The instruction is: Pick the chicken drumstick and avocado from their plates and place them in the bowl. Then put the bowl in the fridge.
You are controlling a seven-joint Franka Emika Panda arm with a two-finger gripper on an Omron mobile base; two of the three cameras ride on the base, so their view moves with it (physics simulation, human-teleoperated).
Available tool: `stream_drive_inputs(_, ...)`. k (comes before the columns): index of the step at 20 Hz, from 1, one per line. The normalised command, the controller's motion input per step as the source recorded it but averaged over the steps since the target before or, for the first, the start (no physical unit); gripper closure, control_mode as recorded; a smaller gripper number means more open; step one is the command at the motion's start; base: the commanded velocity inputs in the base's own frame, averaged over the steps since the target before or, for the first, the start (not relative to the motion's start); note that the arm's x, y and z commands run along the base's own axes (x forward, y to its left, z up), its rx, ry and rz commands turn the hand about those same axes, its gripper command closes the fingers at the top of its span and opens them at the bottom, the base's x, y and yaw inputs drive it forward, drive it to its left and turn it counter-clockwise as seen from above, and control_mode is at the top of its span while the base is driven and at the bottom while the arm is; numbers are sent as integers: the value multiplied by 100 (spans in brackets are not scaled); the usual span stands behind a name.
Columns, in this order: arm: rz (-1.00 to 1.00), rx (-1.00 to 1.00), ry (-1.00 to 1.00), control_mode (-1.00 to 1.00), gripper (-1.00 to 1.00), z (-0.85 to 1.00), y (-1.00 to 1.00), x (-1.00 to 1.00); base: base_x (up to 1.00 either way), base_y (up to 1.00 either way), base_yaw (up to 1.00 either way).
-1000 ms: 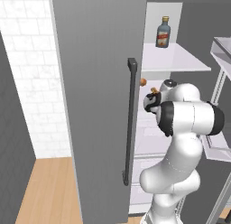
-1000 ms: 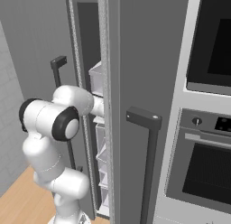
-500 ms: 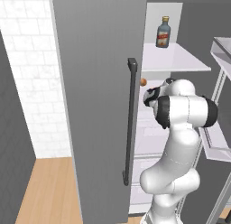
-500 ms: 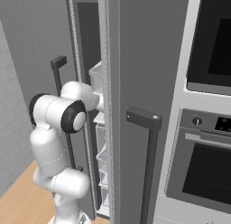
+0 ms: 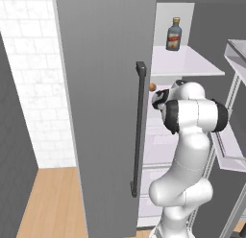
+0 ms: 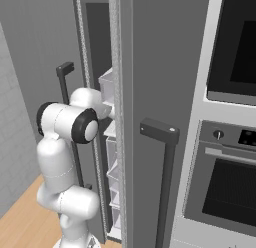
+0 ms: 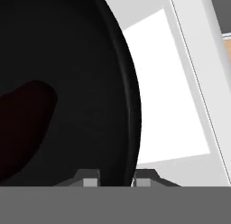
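Observation:
In the hand view the black bowl (image 7: 67, 60) looms very close on a white shelf (image 7: 167, 96) inside the fridge (image 5: 105, 112). Its rim runs down between the two tips of my gripper (image 7: 117, 180), which is open by a small gap, one tip inside the bowl and one outside. A dark reddish-brown lump (image 7: 22, 128) lies in the bowl in deep shadow; I cannot tell whether it is the chicken drumstick or the avocado. In both base views my arm reaches into the open fridge at mid height and hides the hand. The plates are out of view.
The grey fridge door stands open to my left with its long dark handle (image 5: 139, 126). A bottle (image 5: 174, 34) stands on the upper shelf. White door bins (image 5: 235, 150) hang at the right. A black oven (image 6: 230, 142) sits right of the fridge.
The arm's elbow and shoulder have lifted a little while the forearm stays inside the fridge. The base and the fridge door have not moved.

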Motion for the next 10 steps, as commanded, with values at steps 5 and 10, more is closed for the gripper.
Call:
stream_drive_inputs(5, 0, 0, -5, -100, -100, 2, 21, 0, 0, 0, 0)
stream_drive_inputs(10, 0, 0, -11, -100, -100, 21, 28, -60, 0, 0, 0)
